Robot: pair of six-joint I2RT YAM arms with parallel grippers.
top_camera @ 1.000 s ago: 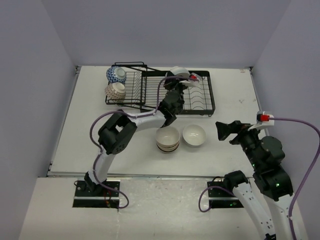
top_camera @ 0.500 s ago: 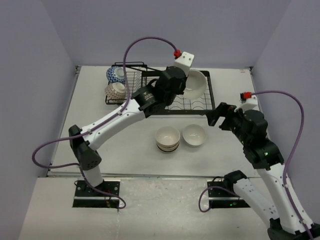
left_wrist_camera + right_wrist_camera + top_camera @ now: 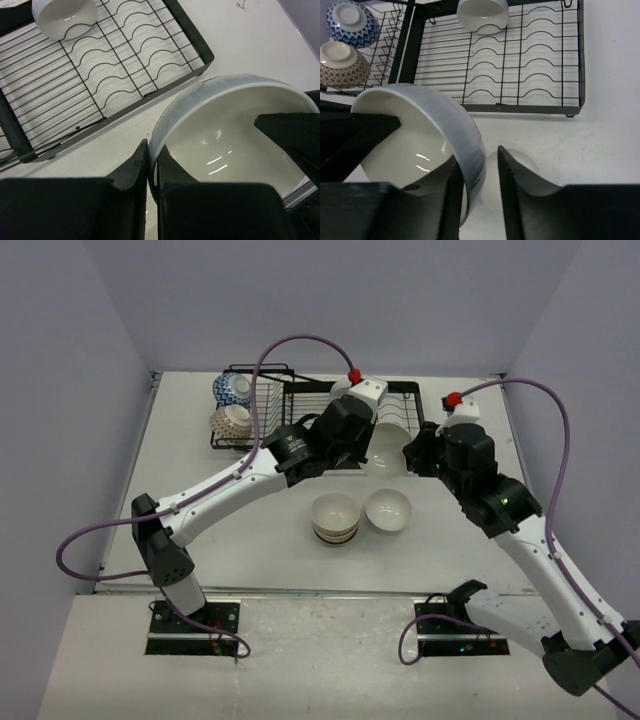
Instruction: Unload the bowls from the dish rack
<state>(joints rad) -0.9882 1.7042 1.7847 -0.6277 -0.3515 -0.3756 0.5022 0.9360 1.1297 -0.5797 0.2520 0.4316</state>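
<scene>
A white bowl [image 3: 388, 440] hangs tilted above the table, just in front of the black dish rack [image 3: 290, 415]. My left gripper [image 3: 151, 150] is shut on its rim [image 3: 235, 135]. My right gripper [image 3: 479, 157] straddles the opposite rim [image 3: 420, 135]. One finger is inside the bowl, and a gap shows between the outer finger and the wall. Another white bowl [image 3: 482, 14] stands in the rack's framed section [image 3: 520, 60]. A blue-and-white bowl [image 3: 347, 20] and a tan patterned bowl [image 3: 340, 62] sit in the smaller wire section.
On the table in front of the rack stand a cream bowl with a brown band [image 3: 335, 517], stacked on another, and a single white bowl [image 3: 388, 510]. That white bowl [image 3: 517, 180] lies directly below my right fingers. The table's right edge runs past the rack.
The left arm carried the white bowl from above the rack forward to its front. The right arm reached in from the right, and its jaws narrowed around the bowl's free rim.
</scene>
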